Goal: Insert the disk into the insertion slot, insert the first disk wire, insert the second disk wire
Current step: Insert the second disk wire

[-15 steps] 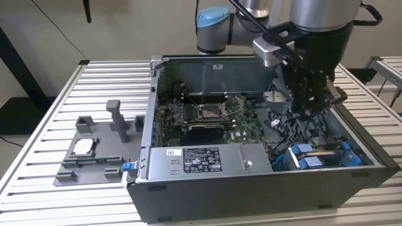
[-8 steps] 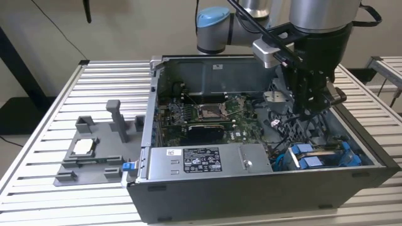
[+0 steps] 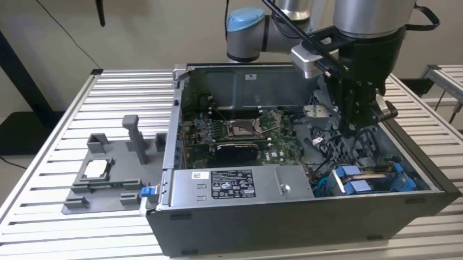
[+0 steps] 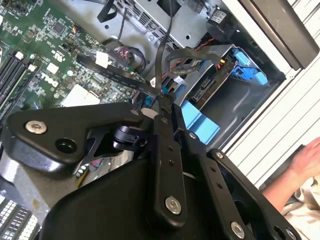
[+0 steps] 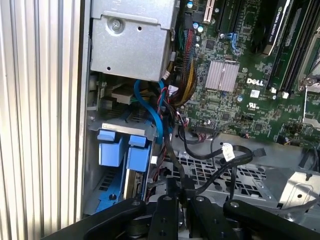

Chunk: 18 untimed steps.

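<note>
Reaching straight down, gripper (image 4: 166, 102) pinches black wire (image 4: 158, 60).

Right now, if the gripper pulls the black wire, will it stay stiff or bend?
Probably floppy: the black wire curves loosely out of the shut gripper. Likely light, since it looks thin. Its free part may sway.

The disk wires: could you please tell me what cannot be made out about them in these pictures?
1. Second wrist view: the black wire's end is hidden between the gripper's shut fingers.
2. Second wrist view: the disk's sockets are hidden behind the insertion slot's wall and loose cables.
3. Exterior view: wires at the insertion slot are too small to trace.
4. Second wrist view: a hand is cut off by the edge.
</note>
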Each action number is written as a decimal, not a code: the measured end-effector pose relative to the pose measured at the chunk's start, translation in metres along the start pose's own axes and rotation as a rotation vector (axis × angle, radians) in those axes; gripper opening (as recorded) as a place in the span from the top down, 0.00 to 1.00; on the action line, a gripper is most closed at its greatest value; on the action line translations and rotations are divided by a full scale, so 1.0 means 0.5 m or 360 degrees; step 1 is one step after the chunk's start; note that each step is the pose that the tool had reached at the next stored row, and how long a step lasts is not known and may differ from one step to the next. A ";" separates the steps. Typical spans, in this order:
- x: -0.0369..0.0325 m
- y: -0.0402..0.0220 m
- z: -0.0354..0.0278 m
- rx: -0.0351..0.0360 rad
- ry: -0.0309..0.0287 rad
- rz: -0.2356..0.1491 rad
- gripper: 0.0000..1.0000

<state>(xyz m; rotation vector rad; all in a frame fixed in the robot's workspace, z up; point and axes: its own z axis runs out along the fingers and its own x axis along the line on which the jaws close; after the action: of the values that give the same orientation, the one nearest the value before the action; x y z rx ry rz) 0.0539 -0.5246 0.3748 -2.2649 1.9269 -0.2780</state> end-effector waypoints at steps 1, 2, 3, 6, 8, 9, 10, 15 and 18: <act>0.000 0.000 0.000 -0.0001 0.00002 0.0000 0.84; 0.001 -0.001 0.000 -0.0002 0.00003 0.0000 0.84; 0.001 -0.002 0.001 -0.0004 0.00001 0.0000 0.84; 0.006 -0.005 0.003 -0.0015 -0.00013 -0.0001 0.84; 0.011 -0.007 0.004 -0.0024 -0.00028 0.0000 0.84; 0.014 -0.009 0.005 -0.0030 -0.00036 -0.0001 0.84; 0.017 -0.010 0.006 -0.0035 -0.00046 -0.0001 0.84; 0.037 -0.022 0.015 -0.0067 -0.00099 -0.0001 0.84; 0.046 -0.029 0.021 -0.0076 -0.00121 -0.0001 0.84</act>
<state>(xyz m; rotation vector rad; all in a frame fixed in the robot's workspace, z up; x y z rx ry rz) 0.0738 -0.5449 0.3688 -2.2926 1.9500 -0.2254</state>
